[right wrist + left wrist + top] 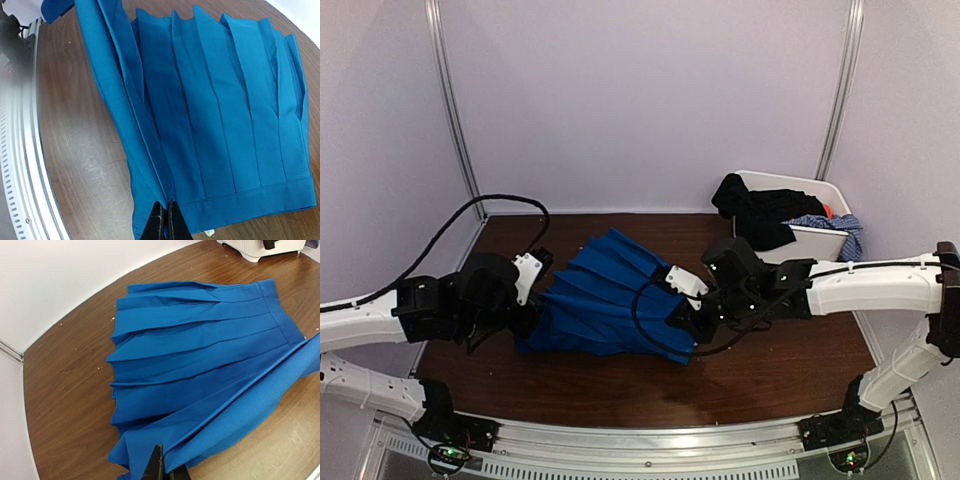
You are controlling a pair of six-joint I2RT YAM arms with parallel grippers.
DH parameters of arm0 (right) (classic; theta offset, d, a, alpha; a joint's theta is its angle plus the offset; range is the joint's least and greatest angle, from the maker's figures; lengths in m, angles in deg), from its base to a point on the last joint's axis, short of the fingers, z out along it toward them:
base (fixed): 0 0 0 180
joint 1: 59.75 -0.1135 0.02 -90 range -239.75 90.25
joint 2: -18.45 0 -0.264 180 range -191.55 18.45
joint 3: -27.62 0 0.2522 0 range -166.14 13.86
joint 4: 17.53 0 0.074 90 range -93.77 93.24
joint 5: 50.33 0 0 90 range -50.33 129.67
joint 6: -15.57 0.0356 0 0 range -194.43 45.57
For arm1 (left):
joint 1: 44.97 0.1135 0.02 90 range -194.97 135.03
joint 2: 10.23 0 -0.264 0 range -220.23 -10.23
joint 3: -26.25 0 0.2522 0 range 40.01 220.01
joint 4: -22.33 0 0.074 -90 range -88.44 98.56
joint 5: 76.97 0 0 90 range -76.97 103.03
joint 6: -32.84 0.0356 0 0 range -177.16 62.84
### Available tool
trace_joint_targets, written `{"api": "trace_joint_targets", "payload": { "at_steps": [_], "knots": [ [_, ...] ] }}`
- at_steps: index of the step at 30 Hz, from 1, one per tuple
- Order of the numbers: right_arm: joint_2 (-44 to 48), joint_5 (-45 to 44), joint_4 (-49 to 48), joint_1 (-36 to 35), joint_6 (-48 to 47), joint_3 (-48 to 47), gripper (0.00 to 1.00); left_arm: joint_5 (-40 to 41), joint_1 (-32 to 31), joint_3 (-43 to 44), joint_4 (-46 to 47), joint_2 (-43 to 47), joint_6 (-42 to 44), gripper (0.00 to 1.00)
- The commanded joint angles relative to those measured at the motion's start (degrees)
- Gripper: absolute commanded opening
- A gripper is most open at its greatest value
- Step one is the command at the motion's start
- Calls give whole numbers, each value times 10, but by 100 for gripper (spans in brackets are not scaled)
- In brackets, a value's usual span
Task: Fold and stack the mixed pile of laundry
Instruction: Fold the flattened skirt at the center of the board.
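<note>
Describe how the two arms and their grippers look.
The left arm and right arm have white links, black joints and loose black cables. The left gripper and right gripper have thin black fingers. No markings are legible.

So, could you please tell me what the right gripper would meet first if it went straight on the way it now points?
The blue skirt itself: the right gripper is shut on its waistband edge, and its pleats lie straight ahead. Whether it would plough in or skim over them is unclear.
</note>
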Motion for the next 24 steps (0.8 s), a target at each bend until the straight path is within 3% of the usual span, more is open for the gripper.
{"api": "trace_joint_targets", "payload": {
  "at_steps": [1, 8, 16, 24],
  "knots": [
    [-19, 36, 1, 47, 6, -27, 0, -62, 55, 58, 99, -88, 114, 0],
    [-61, 53, 11, 114, -7, -84, 0, -164, 154, 188, 161, -245, 232, 0],
    [-154, 44, -7, 199, 15, -132, 0, -242, 225, 410, 163, -483, 314, 0],
    [-312, 26, -6, 228, 8, -204, 0, -285, 254, 453, 222, -656, 293, 0]
  ]
}}
